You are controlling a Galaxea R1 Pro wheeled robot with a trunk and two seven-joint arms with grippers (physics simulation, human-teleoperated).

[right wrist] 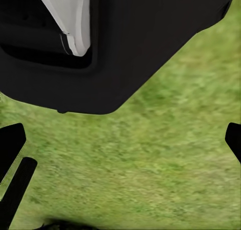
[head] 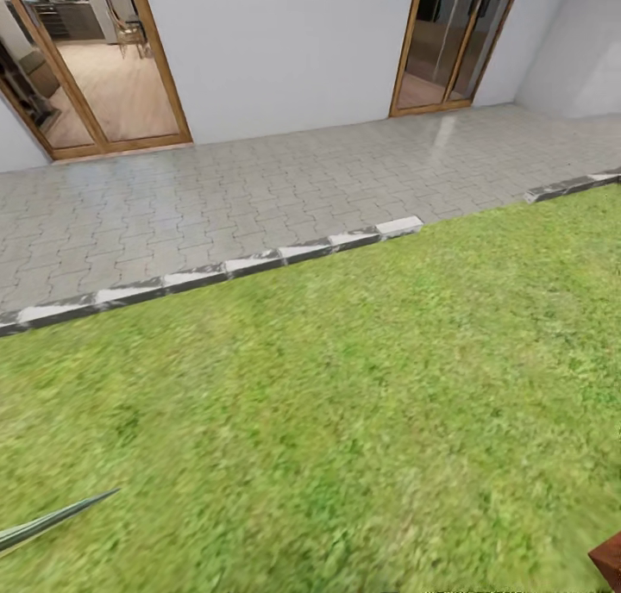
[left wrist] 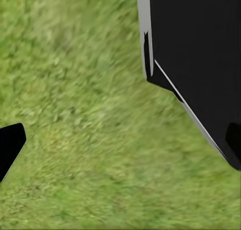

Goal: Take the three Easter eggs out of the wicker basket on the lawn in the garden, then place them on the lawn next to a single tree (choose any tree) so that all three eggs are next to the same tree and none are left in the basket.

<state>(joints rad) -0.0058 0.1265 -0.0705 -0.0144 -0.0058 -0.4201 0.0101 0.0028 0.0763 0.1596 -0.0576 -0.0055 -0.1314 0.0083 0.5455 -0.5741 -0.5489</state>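
The lawn spreads as mottled green grass over the lower half of the head view. The Easter eggs, the wicker basket and the tree are out of view. In the left wrist view my left gripper hangs open over bare grass, one black fingertip at each side edge. My right gripper is open too, its fingertips wide apart above grass, with nothing between them.
A kerb of grey stones borders the lawn, with a paved patio behind it. A white house wall holds two wood-framed glass doors. A thin grey-green blade and a red-brown corner poke in low. Black robot body sits close.
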